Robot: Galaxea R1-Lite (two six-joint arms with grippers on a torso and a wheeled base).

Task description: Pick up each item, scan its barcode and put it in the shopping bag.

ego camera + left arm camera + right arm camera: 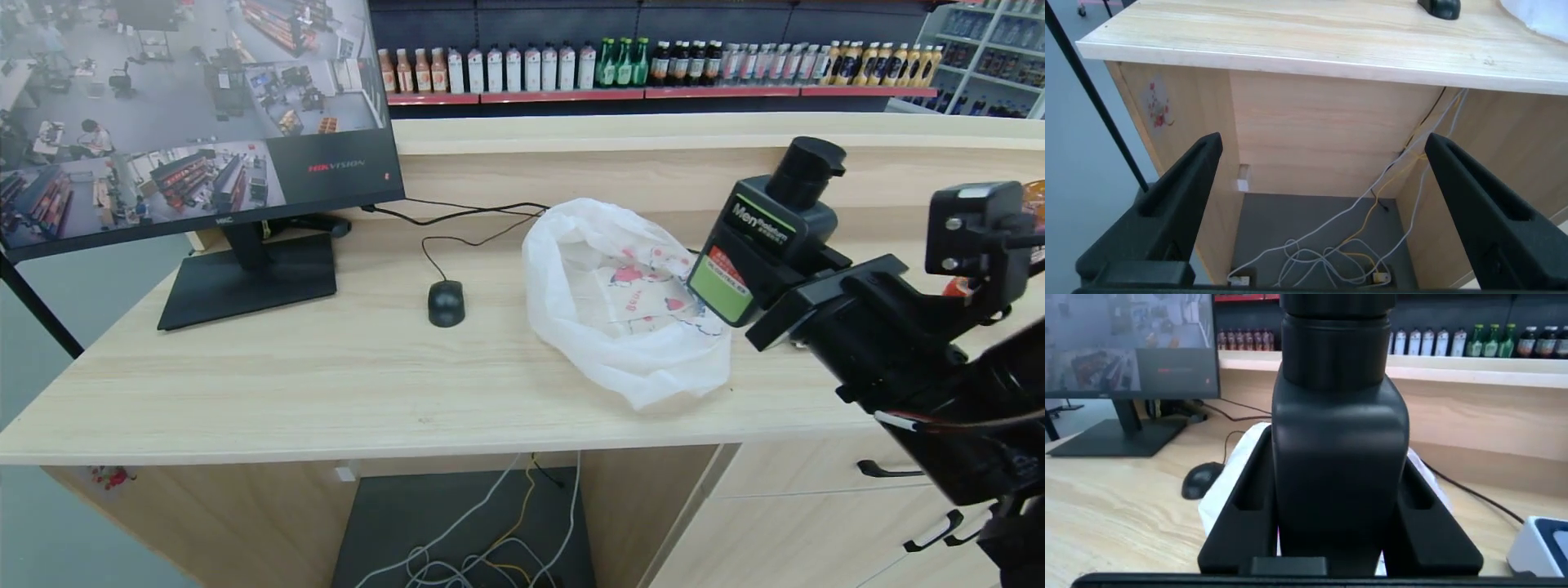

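black bottle [763,245]: one, at 3 o'clock
shopping bag [653,367]: one, just beside it
mouse [446,303]: one
monitor [188,106]: one, at 10 o'clock
grippers: two, left gripper [1323,147] and right gripper [804,298]
shelf bottles [653,64]: one row at 12 o'clock, too small to count

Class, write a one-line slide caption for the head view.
Right gripper holds a dark bottle close by the open white shopping bag on the wooden counter.
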